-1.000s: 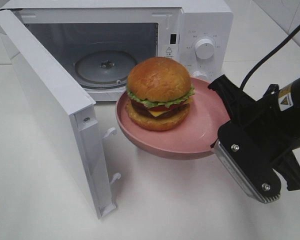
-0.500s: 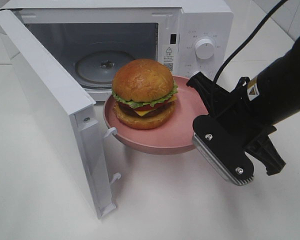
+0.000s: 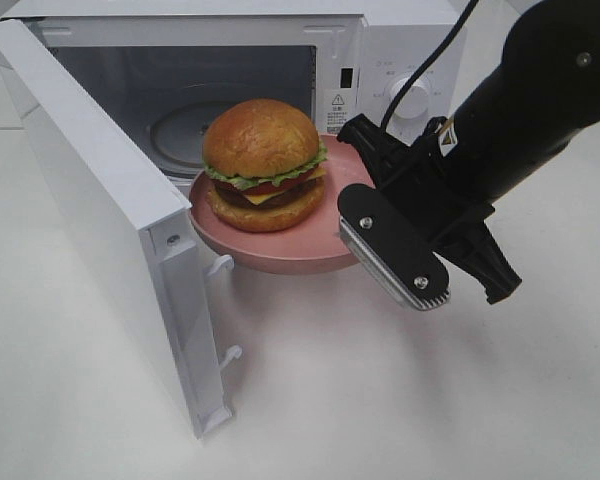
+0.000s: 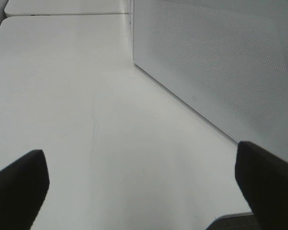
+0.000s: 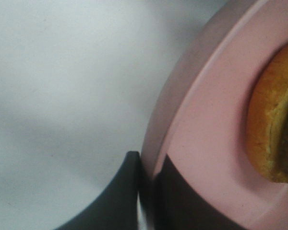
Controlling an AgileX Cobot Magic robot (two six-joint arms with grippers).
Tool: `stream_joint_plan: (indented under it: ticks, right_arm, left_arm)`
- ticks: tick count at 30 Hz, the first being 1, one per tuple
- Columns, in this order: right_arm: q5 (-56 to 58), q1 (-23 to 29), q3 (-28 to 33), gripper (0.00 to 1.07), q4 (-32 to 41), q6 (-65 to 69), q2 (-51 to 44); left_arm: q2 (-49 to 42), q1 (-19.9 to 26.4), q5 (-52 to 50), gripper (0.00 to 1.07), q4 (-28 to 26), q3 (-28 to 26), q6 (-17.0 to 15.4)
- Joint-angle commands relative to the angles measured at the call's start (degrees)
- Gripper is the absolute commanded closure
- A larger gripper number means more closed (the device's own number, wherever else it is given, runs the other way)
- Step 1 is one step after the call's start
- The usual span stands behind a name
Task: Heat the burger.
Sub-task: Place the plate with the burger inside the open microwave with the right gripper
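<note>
The burger, with a glossy brown bun, lettuce, tomato and cheese, sits on a round pink plate held in the air at the mouth of the open microwave. My right gripper is shut on the plate's right rim. In the right wrist view its dark fingers pinch the pink rim, with the burger's bun edge beyond. My left gripper is open and holds nothing, low over the white table beside the microwave's perforated open door. It does not show in the exterior high view.
The microwave door stands swung out to the left, its latch hooks close to the plate's left rim. A glass turntable lies inside the cavity. White tabletop stretches in front.
My right gripper has carried the plate and burger left and back, from in front of the control panel to the edge of the microwave opening. The grip is unchanged.
</note>
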Motion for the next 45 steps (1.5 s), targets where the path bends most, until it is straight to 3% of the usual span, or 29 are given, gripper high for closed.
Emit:
stream_joint_plan:
  ticks: [1,45]
  right_arm:
    - [-0.46,0.11,-4.18,1.07,0.29,0.63,1.20]
    - [3.21,2.12,-31.34,1.07,-2.86,11.17,22.92]
  left_arm:
    - [-0.17,-0.11,-0.80,0.09,-0.34,0.00,0.06]
    - [-0.17,-0.11,-0.80,0.09,-0.34,0.00,0.06]
